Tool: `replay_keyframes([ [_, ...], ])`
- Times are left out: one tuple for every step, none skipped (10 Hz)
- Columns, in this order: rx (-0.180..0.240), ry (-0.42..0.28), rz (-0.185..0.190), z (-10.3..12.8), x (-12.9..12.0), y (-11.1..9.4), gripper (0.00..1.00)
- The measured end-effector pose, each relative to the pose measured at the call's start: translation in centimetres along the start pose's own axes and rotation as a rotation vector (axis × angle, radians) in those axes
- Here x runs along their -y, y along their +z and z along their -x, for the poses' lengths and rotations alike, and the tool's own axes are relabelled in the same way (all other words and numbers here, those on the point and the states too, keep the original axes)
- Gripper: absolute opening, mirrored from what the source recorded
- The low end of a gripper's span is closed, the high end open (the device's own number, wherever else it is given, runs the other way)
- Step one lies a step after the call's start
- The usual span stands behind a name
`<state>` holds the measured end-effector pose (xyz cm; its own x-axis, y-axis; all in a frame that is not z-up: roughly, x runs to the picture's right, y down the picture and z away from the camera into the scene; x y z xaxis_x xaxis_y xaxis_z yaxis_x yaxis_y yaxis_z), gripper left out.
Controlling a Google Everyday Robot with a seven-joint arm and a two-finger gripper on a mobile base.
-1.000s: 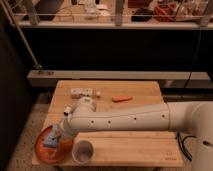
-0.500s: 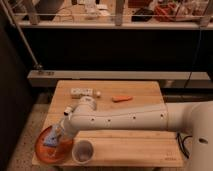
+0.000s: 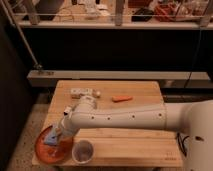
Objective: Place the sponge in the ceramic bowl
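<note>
Blue against the glossy orange-red, the sponge (image 3: 50,139) hangs at the tip of the gripper (image 3: 54,135), inside the rim of the ceramic bowl (image 3: 46,153) at the desk's (image 3: 131,145) front left corner. The fingers look clamped together on the sponge. From where I stand I can't tell whether it touches the bowl's floor or sits a little above it.

The step in hand seems to be the set-down. To do it well, the gripper should stay over the bowl's middle and go low before letting go, so the soft block doesn't bounce out. It should then rise straight up, because the white cup (image 3: 82,151) stands just beside the bowl, under the long arm (image 3: 120,119).
</note>
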<state>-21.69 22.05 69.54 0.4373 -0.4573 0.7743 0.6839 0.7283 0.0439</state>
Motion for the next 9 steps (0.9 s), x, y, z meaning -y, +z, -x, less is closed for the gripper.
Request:
replay_keyframes([
  [0.003,-0.003,0.001,0.1,0.12,0.4,0.0],
  [0.007,-0.004,0.001,0.29,0.31,0.74,0.0],
  [0.008,-0.001,0.0,0.24,0.32,0.88,0.0],
  [0.006,0.003,0.001,0.0,0.21,0.92,0.0],
  [0.004,0.009,0.003,-0.39,0.02,0.82,0.0],
  [0.006,0.009,0.005,-0.42,-0.03,0.92,0.0],
  [0.008,0.007,0.007,-0.35,-0.02,1.08,0.0],
  [0.01,0.006,0.009,-0.3,0.01,1.22,0.0],
  [0.01,0.007,0.009,-0.36,-0.02,1.34,0.0],
])
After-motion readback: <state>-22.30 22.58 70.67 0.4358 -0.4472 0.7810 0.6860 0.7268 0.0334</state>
